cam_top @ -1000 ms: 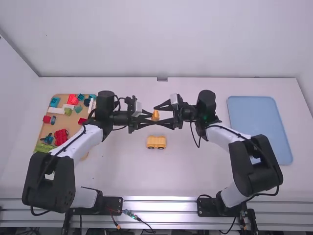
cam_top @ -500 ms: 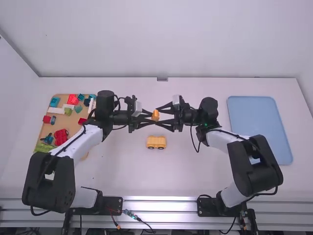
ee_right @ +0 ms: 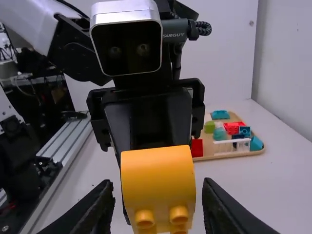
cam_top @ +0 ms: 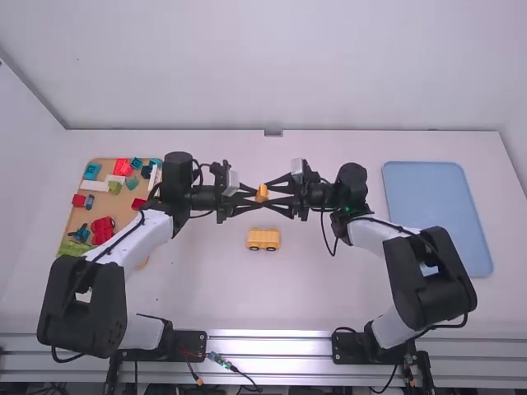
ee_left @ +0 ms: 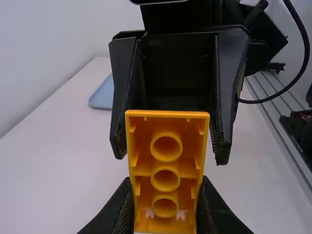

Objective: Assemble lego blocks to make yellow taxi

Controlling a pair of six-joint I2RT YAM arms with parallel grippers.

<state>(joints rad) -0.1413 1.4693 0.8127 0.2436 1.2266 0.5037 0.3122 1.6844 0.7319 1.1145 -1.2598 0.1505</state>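
Yellow block [ee_right: 157,170] judged light, stiff, slick; left gripper [ee_left: 165,185] clamped on it; right gripper [ee_right: 158,184] open; grip flat sides.

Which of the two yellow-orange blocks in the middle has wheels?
The lower block in the high view, on the table: dark wheels show beneath it. The upper block is in the left pincer.

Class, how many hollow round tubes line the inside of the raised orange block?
3, in one row: the first tube towards the right pincer, the middle tube, and the last tube towards the left pincer. None seem hidden.
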